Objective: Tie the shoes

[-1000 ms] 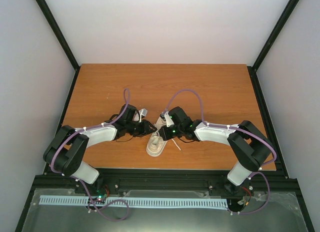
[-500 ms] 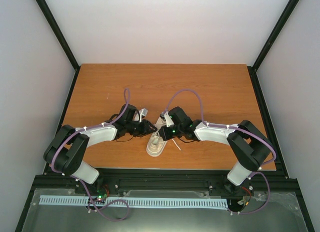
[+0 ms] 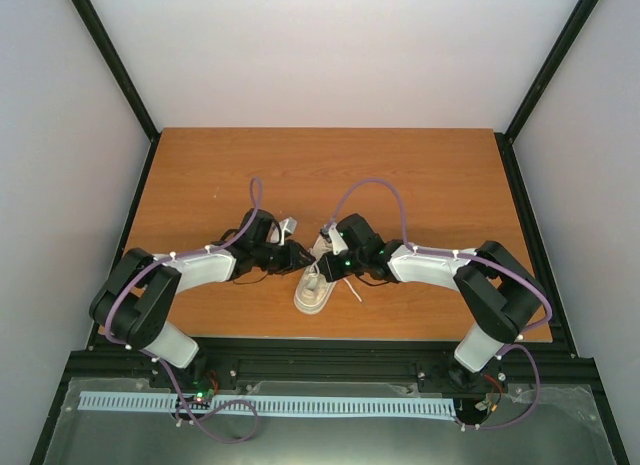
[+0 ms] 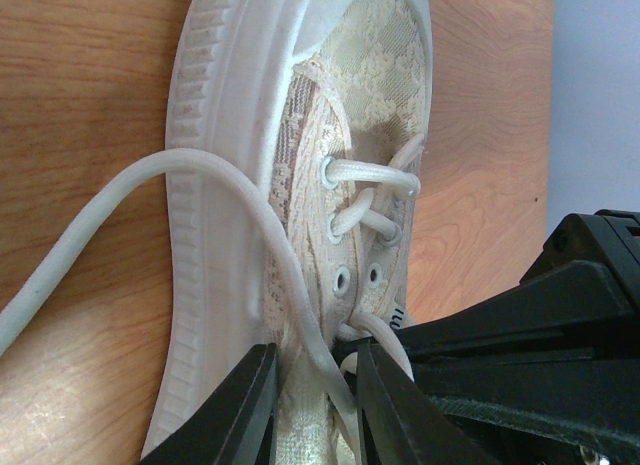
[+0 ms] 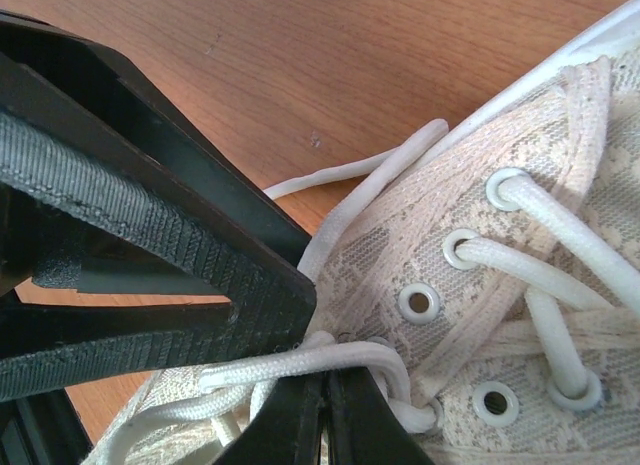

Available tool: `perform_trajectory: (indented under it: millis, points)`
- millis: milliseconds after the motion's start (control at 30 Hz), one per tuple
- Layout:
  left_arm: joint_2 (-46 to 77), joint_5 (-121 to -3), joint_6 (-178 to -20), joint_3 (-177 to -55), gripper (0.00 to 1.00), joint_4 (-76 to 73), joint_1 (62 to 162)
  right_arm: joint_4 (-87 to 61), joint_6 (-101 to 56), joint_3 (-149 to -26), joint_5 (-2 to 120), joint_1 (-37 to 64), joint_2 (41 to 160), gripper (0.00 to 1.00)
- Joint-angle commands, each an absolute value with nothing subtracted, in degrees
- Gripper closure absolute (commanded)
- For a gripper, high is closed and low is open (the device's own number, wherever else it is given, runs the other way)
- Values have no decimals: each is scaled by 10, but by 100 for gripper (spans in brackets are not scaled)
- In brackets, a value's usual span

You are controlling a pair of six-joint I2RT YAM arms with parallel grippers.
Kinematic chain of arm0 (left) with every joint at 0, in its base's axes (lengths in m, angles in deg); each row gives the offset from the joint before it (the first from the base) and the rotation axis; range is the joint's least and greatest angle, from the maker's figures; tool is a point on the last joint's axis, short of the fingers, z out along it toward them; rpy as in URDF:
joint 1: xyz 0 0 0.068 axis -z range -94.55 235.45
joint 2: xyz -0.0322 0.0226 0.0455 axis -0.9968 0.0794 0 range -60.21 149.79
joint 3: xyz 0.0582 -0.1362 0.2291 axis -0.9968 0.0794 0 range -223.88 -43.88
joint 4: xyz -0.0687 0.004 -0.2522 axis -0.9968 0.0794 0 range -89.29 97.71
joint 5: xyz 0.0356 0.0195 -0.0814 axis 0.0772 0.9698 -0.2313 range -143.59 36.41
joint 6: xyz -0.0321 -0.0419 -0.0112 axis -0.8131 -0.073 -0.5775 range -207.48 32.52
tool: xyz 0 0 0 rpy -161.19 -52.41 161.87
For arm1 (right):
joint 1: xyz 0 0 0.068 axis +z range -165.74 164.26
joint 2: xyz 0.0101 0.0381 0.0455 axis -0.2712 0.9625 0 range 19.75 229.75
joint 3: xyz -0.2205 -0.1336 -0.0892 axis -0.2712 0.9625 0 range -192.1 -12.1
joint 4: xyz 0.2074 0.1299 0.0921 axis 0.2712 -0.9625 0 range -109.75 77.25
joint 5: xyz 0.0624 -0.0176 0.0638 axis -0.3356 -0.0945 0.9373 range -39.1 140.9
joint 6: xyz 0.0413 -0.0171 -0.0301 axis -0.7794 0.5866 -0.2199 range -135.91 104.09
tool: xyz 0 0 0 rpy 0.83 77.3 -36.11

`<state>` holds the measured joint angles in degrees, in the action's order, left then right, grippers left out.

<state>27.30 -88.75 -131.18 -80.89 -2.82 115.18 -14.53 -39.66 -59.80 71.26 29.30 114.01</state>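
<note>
Top view: fixed, high behind near table edge, looking down on whole brown wooden table, distant. Left wrist view: close along cream lace-fabric sneaker, toe at frame top. Right wrist view: closer still, metal eyelets right. All share sneaker.

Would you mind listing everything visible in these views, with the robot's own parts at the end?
sneaker: one, cream-beige with pale sole, near middle of the table, between the hands.
laces: white, threaded through eyelets, loose ends on the wood.
table: one, brown wood.
walls: three, pale grey-white, around the table.
frame posts: two, black, rear corners.
slotted strip: one, pale blue, in front of the arm bases.
cables: purple, looping over each arm.
left arm: white and black, left of sneaker.
right arm: white and black, right of sneaker.
left hand: black, fingers straddling a lace, gap showing.
right hand: black, fingers closed on a lace.
</note>
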Motion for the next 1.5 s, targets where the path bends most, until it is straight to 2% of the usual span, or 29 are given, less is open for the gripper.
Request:
perform_trajectory:
  millis: [0,367,700,967,1067,1200,1333,1467]
  points:
    - [284,-917,-1302,-835,72,-51,1168,-152,-391,-610,714,296,1150,97]
    - [300,-923,-1314,-836,74,-58,1211,-165,-393,-590,681,296,1116,97]
    - [232,-912,-1337,-772,74,-47,1220,-176,-408,-533,642,296,1040,97]
    - [204,-855,-1293,-802,67,36,1213,-172,-403,-530,658,296,1058,97]
    - [207,-863,-1291,-811,61,23,1208,-171,-397,-532,666,296,1063,97]
    - [229,-890,-1280,-831,60,10,1208,-175,-393,-542,671,296,1075,97]
    - [247,-910,-1264,-848,62,3,1208,-174,-394,-548,672,296,1085,97]
    - [268,-929,-1255,-858,72,4,1208,-175,-394,-554,671,296,1093,97]
